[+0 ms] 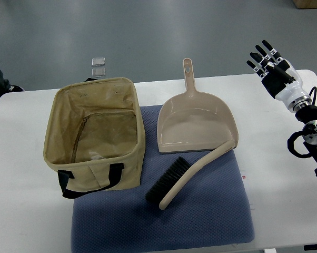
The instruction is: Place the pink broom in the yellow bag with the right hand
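right hand hovers open, well apart from broom

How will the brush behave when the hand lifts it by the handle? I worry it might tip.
The brush looks rigid and light, likely plastic. Its bristle end is bulkier, so a grip far up the slim handle may let that end dip. The right hand holds nothing yet.

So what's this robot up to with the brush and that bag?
Nothing is being handled yet. The robot's right hand hovers at the table's far right, fingers spread and empty. The broom lies on the blue mat, its handle end touching the dustpan. The open yellow bag stands left of them, waiting.
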Motion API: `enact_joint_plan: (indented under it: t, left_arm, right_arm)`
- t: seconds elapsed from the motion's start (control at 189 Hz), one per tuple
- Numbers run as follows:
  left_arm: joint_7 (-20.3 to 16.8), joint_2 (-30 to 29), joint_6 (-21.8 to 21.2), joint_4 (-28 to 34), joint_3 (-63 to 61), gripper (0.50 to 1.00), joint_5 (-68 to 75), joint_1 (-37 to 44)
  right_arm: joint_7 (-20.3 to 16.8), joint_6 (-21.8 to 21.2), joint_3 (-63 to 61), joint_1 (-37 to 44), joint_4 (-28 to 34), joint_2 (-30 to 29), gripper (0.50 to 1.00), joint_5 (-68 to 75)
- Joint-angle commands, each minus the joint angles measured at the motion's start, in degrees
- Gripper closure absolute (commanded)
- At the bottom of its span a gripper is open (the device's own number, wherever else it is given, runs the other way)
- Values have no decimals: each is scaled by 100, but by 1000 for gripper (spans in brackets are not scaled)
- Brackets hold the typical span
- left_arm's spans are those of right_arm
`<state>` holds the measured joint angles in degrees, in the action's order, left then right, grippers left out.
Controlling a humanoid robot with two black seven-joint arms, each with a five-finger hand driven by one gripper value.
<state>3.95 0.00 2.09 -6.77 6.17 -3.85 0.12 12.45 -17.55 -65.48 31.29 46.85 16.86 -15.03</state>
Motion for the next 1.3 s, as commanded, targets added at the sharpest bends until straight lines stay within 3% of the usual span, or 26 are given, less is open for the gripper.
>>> enact_joint_plan:
  t: [0.0,1.294]
  left_arm:
    - [0,0,-16,-17,-11,500,-1,-3]
    - [0,0,-16,-26,-11,500,-1,-3]
  right_arm:
    - [-5,-73,9,0,-1,-16,570,0]
    - [-23,-126,70,88,-9,-8,572,-88]
